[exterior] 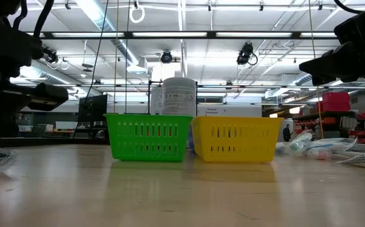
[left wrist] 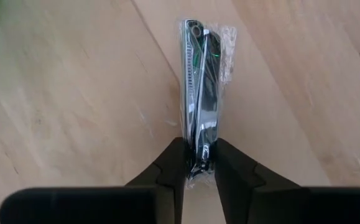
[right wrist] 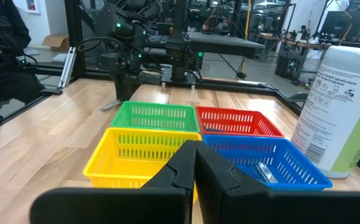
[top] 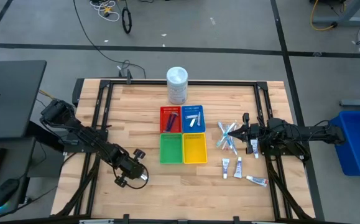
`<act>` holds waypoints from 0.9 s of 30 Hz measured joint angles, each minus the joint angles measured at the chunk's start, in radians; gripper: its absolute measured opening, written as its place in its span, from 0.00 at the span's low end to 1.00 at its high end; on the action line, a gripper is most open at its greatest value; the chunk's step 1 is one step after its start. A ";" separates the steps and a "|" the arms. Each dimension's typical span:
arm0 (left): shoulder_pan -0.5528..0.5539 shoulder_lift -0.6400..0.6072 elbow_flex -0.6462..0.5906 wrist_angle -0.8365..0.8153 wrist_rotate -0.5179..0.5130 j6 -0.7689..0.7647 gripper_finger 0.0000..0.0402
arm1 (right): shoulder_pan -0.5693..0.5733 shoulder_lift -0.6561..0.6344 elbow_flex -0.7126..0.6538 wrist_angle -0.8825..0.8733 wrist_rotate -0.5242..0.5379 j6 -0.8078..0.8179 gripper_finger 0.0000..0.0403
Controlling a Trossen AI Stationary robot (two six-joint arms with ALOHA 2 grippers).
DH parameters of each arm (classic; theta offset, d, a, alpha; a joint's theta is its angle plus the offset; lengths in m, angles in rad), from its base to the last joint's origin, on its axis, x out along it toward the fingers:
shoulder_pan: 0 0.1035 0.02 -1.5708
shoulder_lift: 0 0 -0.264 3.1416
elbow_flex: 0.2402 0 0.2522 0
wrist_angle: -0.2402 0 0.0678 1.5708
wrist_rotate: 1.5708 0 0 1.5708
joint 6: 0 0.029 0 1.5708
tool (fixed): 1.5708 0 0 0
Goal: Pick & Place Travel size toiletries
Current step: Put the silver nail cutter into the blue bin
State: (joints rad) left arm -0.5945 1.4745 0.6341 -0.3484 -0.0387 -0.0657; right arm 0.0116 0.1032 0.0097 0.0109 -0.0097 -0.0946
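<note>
Four coloured trays sit in a square at the middle of your table: red tray (top: 170, 118) and blue tray (top: 193, 117) on the far side, green tray (top: 171, 149) and yellow tray (top: 194, 149) nearer you, with a tall white tub (top: 177, 85) standing just behind the red and blue ones. Your left gripper (left wrist: 199, 163) is down on the bare wood to the left of the green tray, its fingers pinched on one end of a clear-wrapped dark toiletry item (left wrist: 200, 93) that lies flat on the board. Your right gripper (right wrist: 195, 163) has its fingers pressed together with nothing between them, and it hovers to the right of the yellow tray, pointing toward the trays. Beside it lie the loose toothbrush-like sticks (top: 227, 135), and the small white tubes (top: 237, 168) are scattered nearer the front edge.
</note>
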 joint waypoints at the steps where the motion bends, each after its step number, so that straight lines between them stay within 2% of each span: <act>1: 0.000 0.001 0.005 -0.005 0.002 -0.001 0.18 | 0.000 0.000 0.000 0.000 0.000 0.000 0.03; 14: 0.000 0.002 0.072 -0.003 0.005 -0.008 0.17 | 0.000 0.000 0.000 0.000 0.000 0.000 0.03; 27: 0.001 0.001 0.079 0.023 -0.001 -0.128 0.17 | 0.000 0.000 0.000 0.000 0.000 0.000 0.03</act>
State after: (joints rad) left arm -0.5938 1.4754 0.7128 -0.3252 -0.0399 -0.1937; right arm 0.0117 0.1033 0.0101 0.0109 -0.0100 -0.0946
